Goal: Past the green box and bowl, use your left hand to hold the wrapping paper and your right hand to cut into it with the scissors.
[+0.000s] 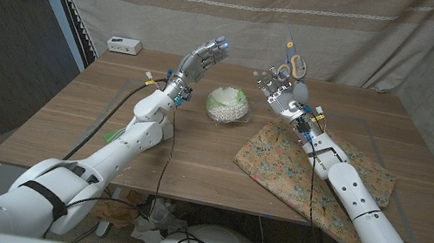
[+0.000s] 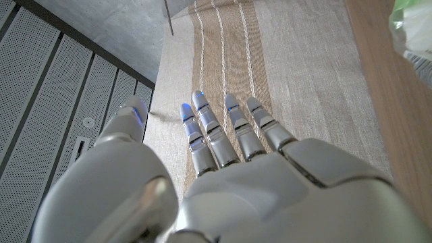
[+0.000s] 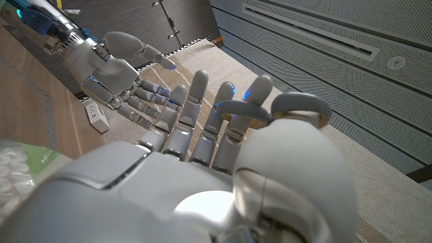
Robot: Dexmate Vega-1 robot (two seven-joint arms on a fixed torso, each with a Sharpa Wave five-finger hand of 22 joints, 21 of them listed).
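- L hand [image 1: 208, 55] raised above the table [image 1: 112, 113], over the far-left part, beside the bowl; fingers [image 2: 214, 135] straight and slightly apart, holding nothing.
- R hand [image 1: 284, 81] raised over the far-middle of the table, above the far corner of the wrapping paper; it grips the scissors [image 1: 296, 64], grey loop handles sitting around the fingers in the R wrist view [image 3: 297, 108], blades pointing up in the head view. Can't tell if blades are apart or together.
- L hand also seen in the R wrist view [image 3: 118, 64], palm facing toward R hand, not touching it.
- Wrapping paper [image 1: 281, 163], floral print, lies flat on the right half of the table, one end hanging past the near edge under the R forearm; neither hand touches it.
- Bowl [image 1: 228, 106], green/white w/ pale contents, near table centre toward the far edge, between the two hands.
- Small white box [image 1: 124, 44] at the far-left corner.
- Striped beige curtain [image 1: 246, 3] behind the table.
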